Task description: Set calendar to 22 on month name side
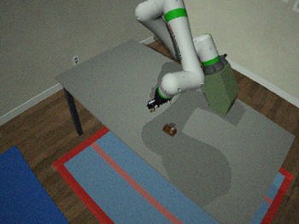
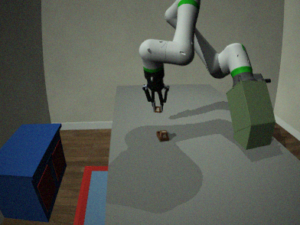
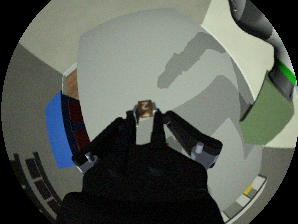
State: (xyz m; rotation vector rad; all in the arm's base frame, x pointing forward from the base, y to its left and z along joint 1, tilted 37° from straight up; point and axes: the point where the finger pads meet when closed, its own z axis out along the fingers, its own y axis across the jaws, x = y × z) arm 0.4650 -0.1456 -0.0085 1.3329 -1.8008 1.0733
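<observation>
One cube (image 2: 157, 109) sits pinched between the two fingers of the hand (image 2: 157, 108), which are drawn in most of the way and clamped on its sides; it is small and brownish, and one of its faces shows a digit, apparently a 2, in the wrist view. In the exterior view the hand hangs in the upper middle of the frame, pointing down, with the cube well above the table (image 2: 214, 184). In the wrist view the cube (image 3: 145, 110) shows just above the centre, between the dark fingers, with the grey surface spread out beyond it.

Below and slightly right of the hand in the exterior view, the tray (image 2: 163, 135) rests on the table, a small brown thing with something pale in it (whether that is the second cube, I cannot tell at this size). In the top view the tray (image 1: 169, 129) lies near the centre of the frame, below and to the right of the hand (image 1: 152, 106), apart from it.

Farther out, the white arm (image 2: 180, 50) with green bands bends up and back to a green pedestal (image 2: 250, 115) at the right of the frame. A blue cabinet (image 2: 27, 172) stands on the wooden floor at lower left, and a blue rug (image 1: 116, 185) with a red border lies under the table's near edge in the top view.
</observation>
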